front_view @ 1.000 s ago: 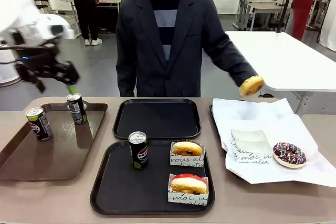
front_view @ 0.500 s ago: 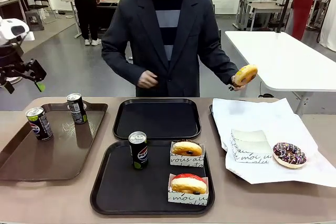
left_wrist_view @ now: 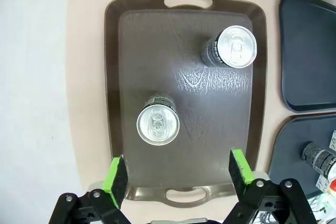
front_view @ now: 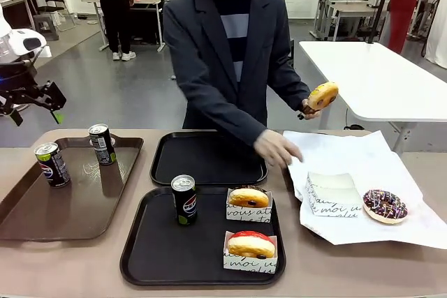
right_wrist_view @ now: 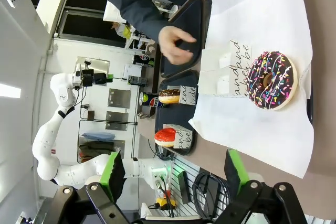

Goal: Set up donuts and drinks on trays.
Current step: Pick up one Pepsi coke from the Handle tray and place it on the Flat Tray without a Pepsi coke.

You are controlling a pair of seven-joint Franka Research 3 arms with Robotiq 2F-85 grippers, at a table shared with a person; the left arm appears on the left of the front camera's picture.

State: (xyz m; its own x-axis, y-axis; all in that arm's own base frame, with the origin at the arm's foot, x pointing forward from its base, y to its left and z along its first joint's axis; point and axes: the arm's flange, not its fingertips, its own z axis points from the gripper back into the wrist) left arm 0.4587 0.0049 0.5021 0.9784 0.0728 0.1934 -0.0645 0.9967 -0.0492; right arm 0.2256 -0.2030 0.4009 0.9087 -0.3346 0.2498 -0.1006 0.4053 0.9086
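The near black tray (front_view: 143, 256) holds one soda can (front_view: 184, 199) and two sleeved donuts, one chocolate (front_view: 248, 197) and one red (front_view: 251, 244). Behind it the far black tray (front_view: 208, 160) is bare. A person holds a yellow donut (front_view: 323, 95) in one hand and lowers the other hand (front_view: 278, 149) near the tray's right rim. A sprinkled donut (front_view: 385, 204) lies beside an empty sleeve (front_view: 334, 193). My left gripper (front_view: 35, 115) hangs open, high over the brown tray's two cans (left_wrist_view: 158, 126) (left_wrist_view: 233, 47). My right gripper (right_wrist_view: 173, 169) is open and holds nothing.
The brown tray (front_view: 28, 211) sits at the left of the table. White paper sheets (front_view: 349, 155) cover the right side under the sprinkled donut (right_wrist_view: 272, 80). Another white table (front_view: 380, 75) stands behind on the right.
My left gripper has pulled left, away from the far can on the brown tray. The person's free hand has come down over the far tray's right edge.
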